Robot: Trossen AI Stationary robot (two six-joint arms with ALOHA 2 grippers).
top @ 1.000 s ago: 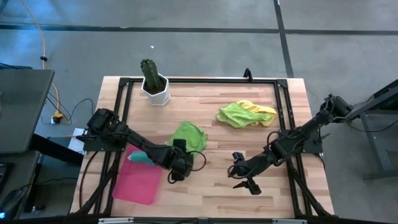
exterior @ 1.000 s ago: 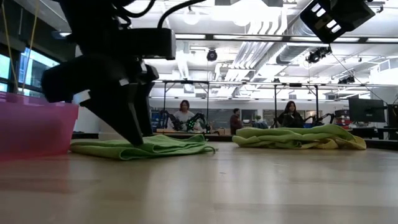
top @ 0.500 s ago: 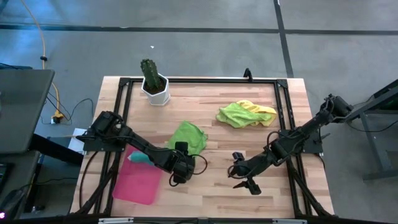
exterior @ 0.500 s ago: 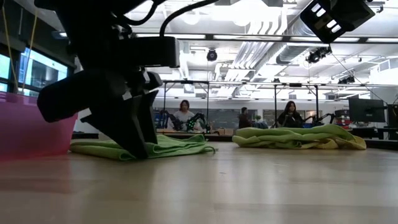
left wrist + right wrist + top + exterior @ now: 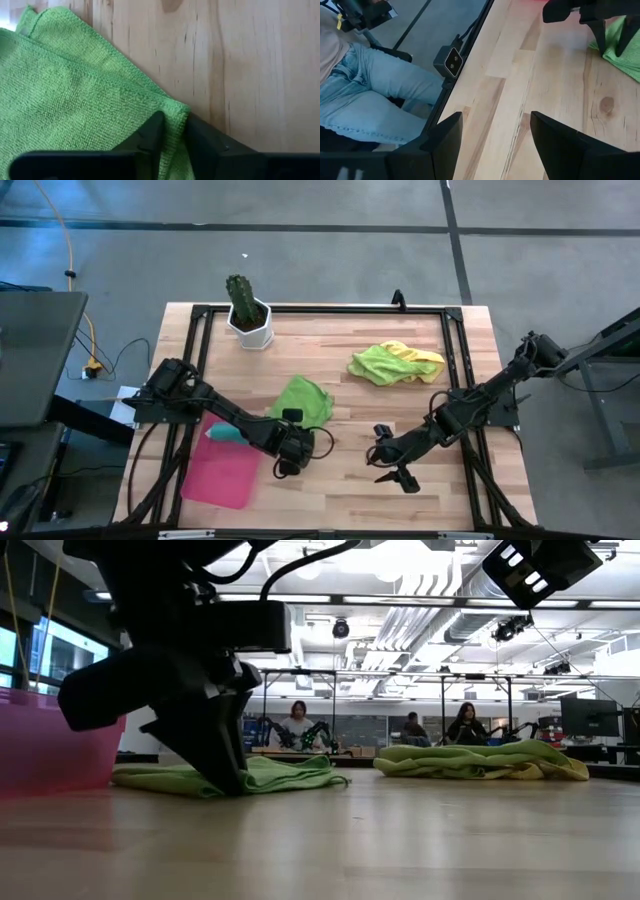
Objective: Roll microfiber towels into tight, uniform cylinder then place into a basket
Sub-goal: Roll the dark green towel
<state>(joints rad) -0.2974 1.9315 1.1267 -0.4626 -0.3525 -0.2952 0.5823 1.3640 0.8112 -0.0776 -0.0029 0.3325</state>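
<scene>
Two tools are in view, only one working: the left tool is pinched on the near corner of the green towel, cloth squeezed between its fingers, the rest lying flat on the worktop beyond them. Soft and limp, it should drape and fold rather than hold shape, so a hemmed corner looks the sensible hold. Beside this tool sits the pink basket. Away to the side, the right tool waits with fingers spread, empty.

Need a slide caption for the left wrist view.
Left gripper fingers pinching the corner of the green towel on the wooden table.
</scene>
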